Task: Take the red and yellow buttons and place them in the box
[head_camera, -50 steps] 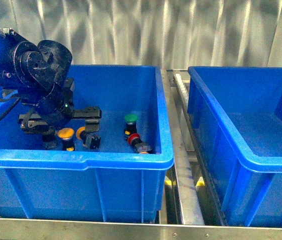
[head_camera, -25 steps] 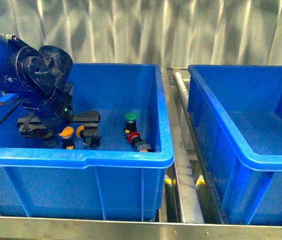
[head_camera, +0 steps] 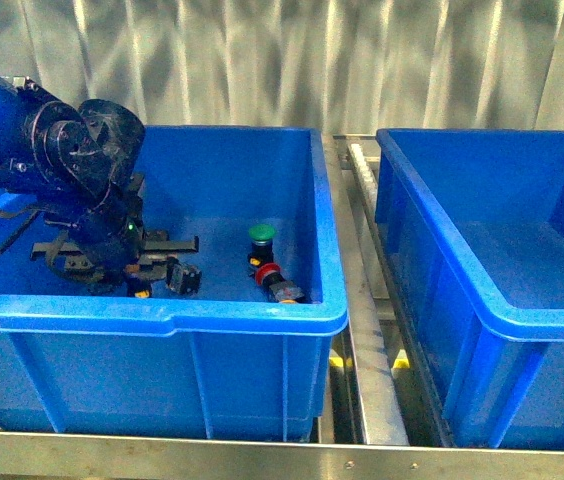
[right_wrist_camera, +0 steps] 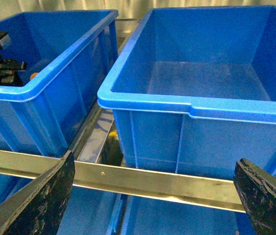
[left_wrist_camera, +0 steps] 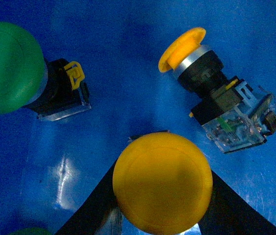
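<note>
Yellow button [left_wrist_camera: 162, 190] sat inside the left pincer [left_wrist_camera: 163, 205] — clamped or not, unclear; right pincer [right_wrist_camera: 153, 164] stood wide apart.

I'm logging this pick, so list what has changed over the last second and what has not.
The left gripper has dropped lower into the left crate, down over the upright yellow button, whose cap now sits between its fingers. Whether it is gripped is unclear. The green button, the red button beside it and the right crate have not moved.
</note>
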Tool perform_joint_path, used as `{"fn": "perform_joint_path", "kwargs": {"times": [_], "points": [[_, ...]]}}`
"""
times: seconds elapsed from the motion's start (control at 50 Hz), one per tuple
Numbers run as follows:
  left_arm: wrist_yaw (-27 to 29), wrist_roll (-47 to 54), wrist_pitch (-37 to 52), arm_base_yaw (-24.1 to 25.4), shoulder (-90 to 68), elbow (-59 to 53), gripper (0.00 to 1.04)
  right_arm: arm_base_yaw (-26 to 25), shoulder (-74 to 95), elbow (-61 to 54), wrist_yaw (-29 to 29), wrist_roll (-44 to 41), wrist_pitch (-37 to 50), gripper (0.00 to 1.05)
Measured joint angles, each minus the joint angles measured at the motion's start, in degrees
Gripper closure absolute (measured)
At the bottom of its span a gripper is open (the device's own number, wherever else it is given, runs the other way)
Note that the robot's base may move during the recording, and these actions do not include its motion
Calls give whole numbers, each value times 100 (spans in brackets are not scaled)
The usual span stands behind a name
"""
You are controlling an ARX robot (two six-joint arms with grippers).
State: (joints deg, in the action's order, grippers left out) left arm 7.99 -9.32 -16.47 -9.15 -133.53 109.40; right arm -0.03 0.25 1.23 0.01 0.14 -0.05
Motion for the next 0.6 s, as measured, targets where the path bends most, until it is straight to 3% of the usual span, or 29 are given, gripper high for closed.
{"fn": "perform_joint_path", "kwargs": {"times": [0.6], "points": [[17,216,999,90,2511,-2124,73,0,0,2,0,0,0,7]]}}
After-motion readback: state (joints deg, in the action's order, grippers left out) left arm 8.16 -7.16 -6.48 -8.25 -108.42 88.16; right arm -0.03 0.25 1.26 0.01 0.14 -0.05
